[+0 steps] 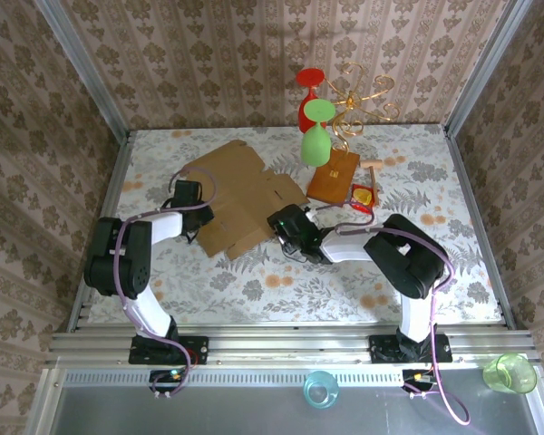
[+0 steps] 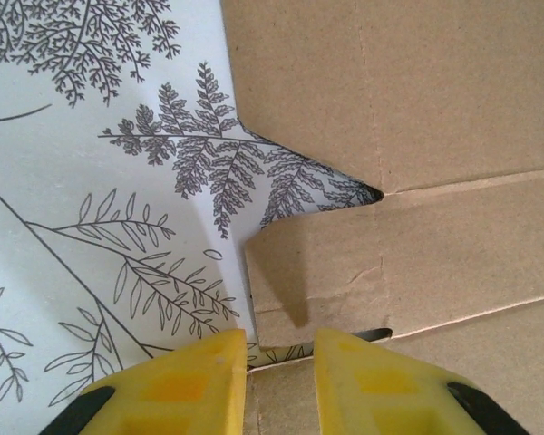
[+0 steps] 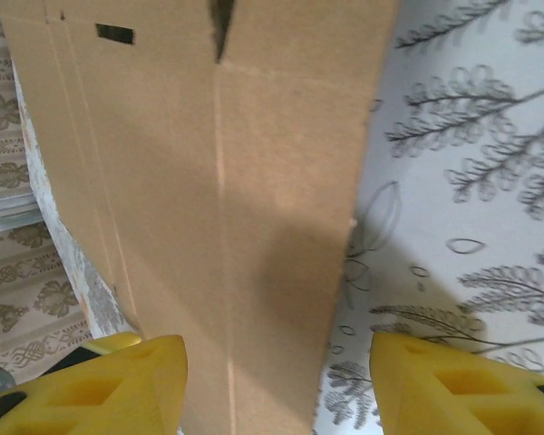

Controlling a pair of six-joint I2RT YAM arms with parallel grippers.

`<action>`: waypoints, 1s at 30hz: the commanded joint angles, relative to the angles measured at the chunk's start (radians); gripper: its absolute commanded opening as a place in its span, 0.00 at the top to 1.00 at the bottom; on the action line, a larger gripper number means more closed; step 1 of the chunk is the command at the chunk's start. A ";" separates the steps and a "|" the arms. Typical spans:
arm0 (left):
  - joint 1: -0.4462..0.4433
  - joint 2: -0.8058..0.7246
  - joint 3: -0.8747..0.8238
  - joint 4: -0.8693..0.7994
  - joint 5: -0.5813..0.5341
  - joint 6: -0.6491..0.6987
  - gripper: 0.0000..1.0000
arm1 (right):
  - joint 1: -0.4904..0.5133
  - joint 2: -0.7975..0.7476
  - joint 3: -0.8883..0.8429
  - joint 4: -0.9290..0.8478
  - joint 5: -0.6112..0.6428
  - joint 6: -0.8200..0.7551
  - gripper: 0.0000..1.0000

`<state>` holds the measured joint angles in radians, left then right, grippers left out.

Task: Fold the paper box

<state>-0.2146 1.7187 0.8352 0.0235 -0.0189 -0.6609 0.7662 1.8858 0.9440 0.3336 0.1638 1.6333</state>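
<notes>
Your left gripper [image 2: 281, 343] narrow, jaws slightly apart at a corner of the box [image 1: 243, 195], centre-left of the top view, your right gripper [image 3: 277, 353] wide, straddling its raised side.

Count on the tabletop:
- paper box [image 1: 245, 186]: 1
- wooden block [image 1: 334, 175]: 1
- goblets: 2, a red goblet [image 1: 311, 77] and a green goblet [image 1: 316, 136]
- gold wire rack [image 1: 367, 95]: 1
- red-yellow packet [image 1: 363, 195]: 1
- small pale piece [image 1: 372, 164]: 1, too small to identify

Count at the near rail:
- cups: 2, a teal cup [image 1: 320, 390] and a green cup [image 1: 510, 373]

Rig:
- arms: 2
- grippers: 2, the left gripper [image 1: 189, 192] and the right gripper [image 1: 287, 222]
- yellow fingers [image 2: 190, 381]: 2 per gripper, 4 total
</notes>
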 commanded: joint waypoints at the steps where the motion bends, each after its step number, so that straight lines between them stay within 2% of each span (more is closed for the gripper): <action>1: -0.026 -0.001 -0.024 -0.126 0.056 -0.013 0.74 | -0.011 0.040 0.039 -0.015 -0.025 -0.023 0.44; 11: -0.023 0.007 -0.014 -0.136 0.052 0.001 0.75 | -0.017 0.069 0.001 0.112 -0.031 -0.028 0.46; 21: -0.016 0.017 -0.013 -0.136 0.051 0.013 0.76 | -0.017 0.146 -0.163 0.614 0.037 -0.116 0.55; 25: -0.014 0.018 -0.007 -0.141 0.048 0.019 0.76 | -0.015 0.185 -0.195 0.749 0.066 -0.141 0.67; 27: -0.014 0.014 -0.007 -0.145 0.046 0.022 0.76 | -0.016 0.197 -0.192 0.753 0.069 -0.139 0.77; 30: -0.015 -0.009 -0.011 -0.152 0.033 0.024 0.75 | -0.010 0.195 -0.186 0.751 0.084 -0.134 1.00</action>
<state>-0.2173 1.7145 0.8387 -0.0002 -0.0200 -0.6529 0.7536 2.0686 0.7616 1.0195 0.1761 1.5257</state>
